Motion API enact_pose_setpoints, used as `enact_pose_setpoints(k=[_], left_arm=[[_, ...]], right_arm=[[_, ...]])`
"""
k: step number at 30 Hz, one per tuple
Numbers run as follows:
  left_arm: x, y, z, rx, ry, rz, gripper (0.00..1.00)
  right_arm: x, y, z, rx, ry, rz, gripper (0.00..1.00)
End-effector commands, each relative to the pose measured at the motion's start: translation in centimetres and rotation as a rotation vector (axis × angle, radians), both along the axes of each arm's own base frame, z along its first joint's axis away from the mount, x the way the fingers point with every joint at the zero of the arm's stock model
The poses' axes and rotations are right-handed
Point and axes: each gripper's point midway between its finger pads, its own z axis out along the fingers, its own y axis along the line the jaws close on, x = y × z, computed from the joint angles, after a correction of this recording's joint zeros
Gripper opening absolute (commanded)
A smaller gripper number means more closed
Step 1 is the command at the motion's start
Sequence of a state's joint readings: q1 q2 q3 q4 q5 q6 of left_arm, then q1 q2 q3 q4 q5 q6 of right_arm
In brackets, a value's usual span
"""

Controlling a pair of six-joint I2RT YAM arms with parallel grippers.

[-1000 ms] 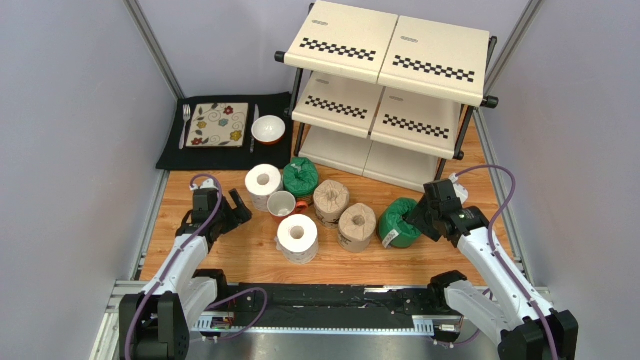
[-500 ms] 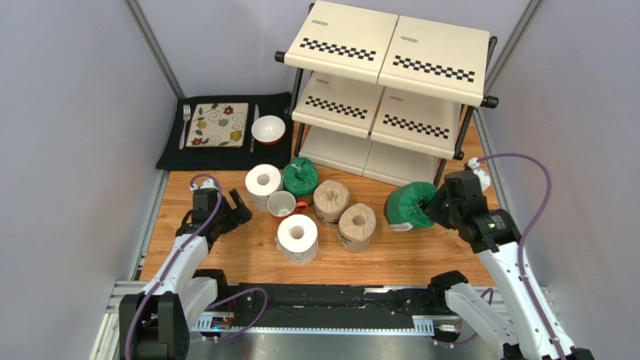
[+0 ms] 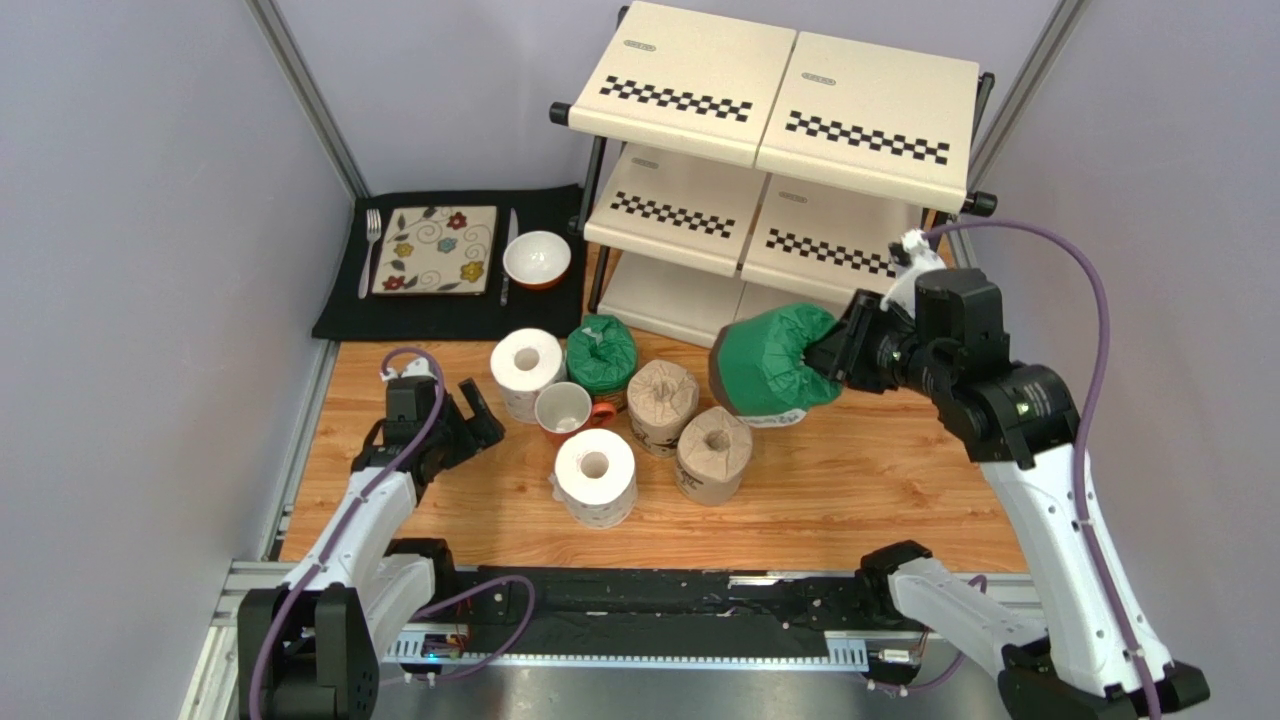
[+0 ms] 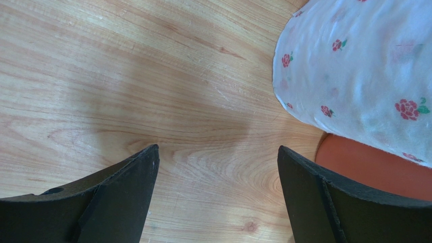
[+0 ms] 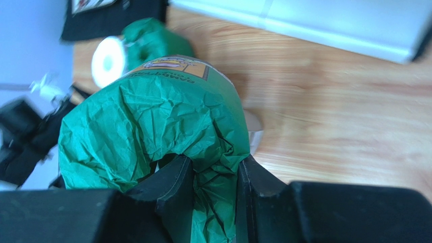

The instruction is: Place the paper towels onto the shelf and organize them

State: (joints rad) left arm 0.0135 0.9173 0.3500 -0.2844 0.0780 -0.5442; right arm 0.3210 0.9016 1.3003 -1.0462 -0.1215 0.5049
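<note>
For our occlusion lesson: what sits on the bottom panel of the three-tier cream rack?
The bottom panel looks bare in front; middle panels cover its rear, the raised green-wrapped paper towel roll its right part.

The counter (image 3: pixel 872 480) is smooth, light wood-grain. The wrap on the green paper towel roll (image 5: pixel 152 116) is crinkled matt paper. The right gripper (image 5: pixel 213 167) looks like matt black plastic.

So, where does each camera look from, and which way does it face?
Top external: above, behind both arms, which show; looks down on table, shelf.
Left wrist: faces the table; open left gripper frames it.
Right wrist: looks along the right gripper, shut on the green roll.
Top and right wrist share that roll.
</note>
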Motion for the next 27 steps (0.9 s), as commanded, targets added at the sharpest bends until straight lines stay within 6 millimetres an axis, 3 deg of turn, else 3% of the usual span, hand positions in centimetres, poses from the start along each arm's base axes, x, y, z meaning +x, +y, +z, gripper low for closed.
enact_pose_setpoints(k=[1,2,5,6,7,8,9,10,11,12,14,16,20,24,27], left_arm=[[0.5,0.1,1.2,0.006,-0.015,-0.005,0.95],[0.4,0.1,1.1,0.005,-0.015,-0.002,0.95],[0.4,0.0,1.2,-0.001,-0.013,0.001,0.95],[0.4,0.0,1.2,-0.002,-0.012,0.002,0.95],[0.3,0.0,1.1,-0.003,-0.006,0.005,0.95],[0.2,0.0,1.1,-0.002,-0.008,0.004,0.94],[0.3,0.0,1.2,-0.001,-0.009,0.002,0.94],[0.2,0.1,1.2,0.0,-0.009,0.003,0.95],[0.2,0.1,1.3,0.003,-0.015,0.005,0.94],[0.2,0.2,1.3,0.005,-0.013,0.005,0.94],[0.2,0.3,1.4,0.014,-0.017,0.004,0.94],[0.0,0.5,1.4,0.024,-0.01,0.006,0.94],[0.0,0.7,1.8,0.043,-0.015,0.003,0.94],[0.1,0.9,2.0,0.052,-0.026,0.004,0.94],[0.1,0.9,2.0,0.056,-0.023,0.003,0.94]], right_arm=[[-0.2,5.3,10.3,0.128,-0.29,0.305,0.17],[0.1,5.6,13.0,0.134,-0.34,0.318,0.17],[1.6,5.9,16.8,0.124,-0.418,0.3,0.17],[1.3,5.2,20.7,0.131,-0.514,0.274,0.17],[1.6,5.0,21.6,0.124,-0.522,0.262,0.17],[3.3,5.5,21.8,0.109,-0.507,0.253,0.17],[2.6,4.8,25.5,0.121,-0.603,0.234,0.17],[3.1,4.9,26.0,0.117,-0.604,0.226,0.17],[4.8,5.5,26.0,0.107,-0.596,0.221,0.17],[4.8,4.9,27.8,0.108,-0.648,0.19,0.18],[7.1,4.9,27.9,0.089,-0.652,0.142,0.18],[8.6,3.9,29.0,0.069,-0.696,0.072,0.19],[12.1,1.3,29.1,-0.003,-0.719,-0.09,0.19],[13.8,-0.7,29.8,-0.026,-0.751,-0.179,0.18],[14.8,-0.7,30.5,-0.034,-0.785,-0.178,0.18]])
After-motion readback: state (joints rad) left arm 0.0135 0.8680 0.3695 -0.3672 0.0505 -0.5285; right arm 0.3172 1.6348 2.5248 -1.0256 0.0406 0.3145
